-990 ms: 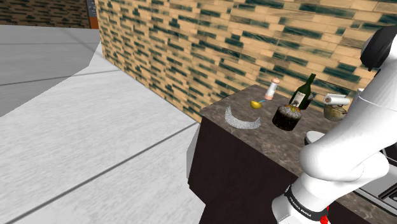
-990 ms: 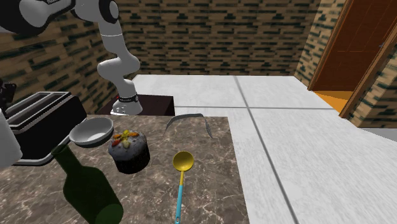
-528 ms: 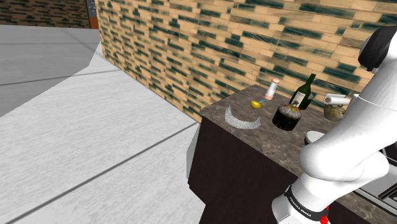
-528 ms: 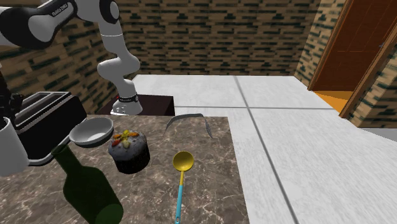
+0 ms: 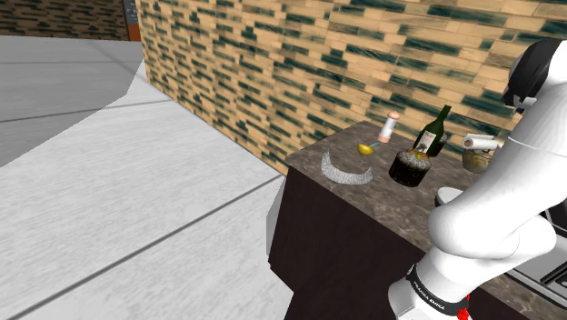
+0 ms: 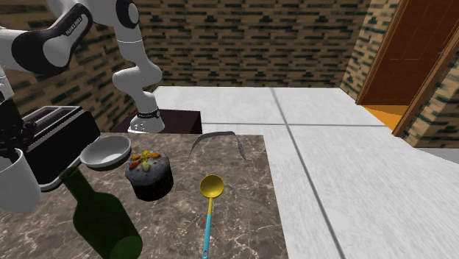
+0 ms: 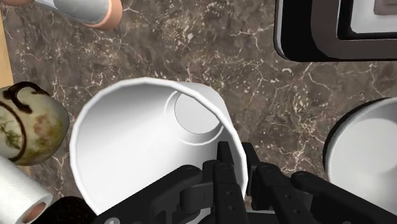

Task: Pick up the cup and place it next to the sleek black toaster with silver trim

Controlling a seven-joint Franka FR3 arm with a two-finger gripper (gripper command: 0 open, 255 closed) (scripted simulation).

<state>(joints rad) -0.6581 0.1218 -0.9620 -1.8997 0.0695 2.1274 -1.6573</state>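
Observation:
A plain white cup [image 7: 146, 140] hangs over the dark marbled counter [image 7: 210, 51], open side toward the wrist camera. My gripper [image 7: 236, 160] is shut on the cup's rim, one finger inside the wall and one outside. In the second exterior view the cup [image 6: 18, 182] hangs at the far left under the black gripper [image 6: 12, 141], just in front of the black toaster with silver trim [image 6: 55, 140]. In the wrist view a corner of the toaster [image 7: 331, 32] lies beyond the fingertips, apart from the cup.
On the counter stand a white bowl [image 6: 107, 153], a dark cake [image 6: 149, 176], a dark green bottle [image 6: 103, 221], a yellow spoon [image 6: 211, 187] and a grey curved piece [image 6: 217, 141]. A patterned pot [image 7: 25, 127] and a paper roll [image 7: 19, 194] sit close beside the cup.
The arm has swung further into the second exterior view, carrying the cup a little to that view's right and lower, beside the toaster. The counter items have not moved.

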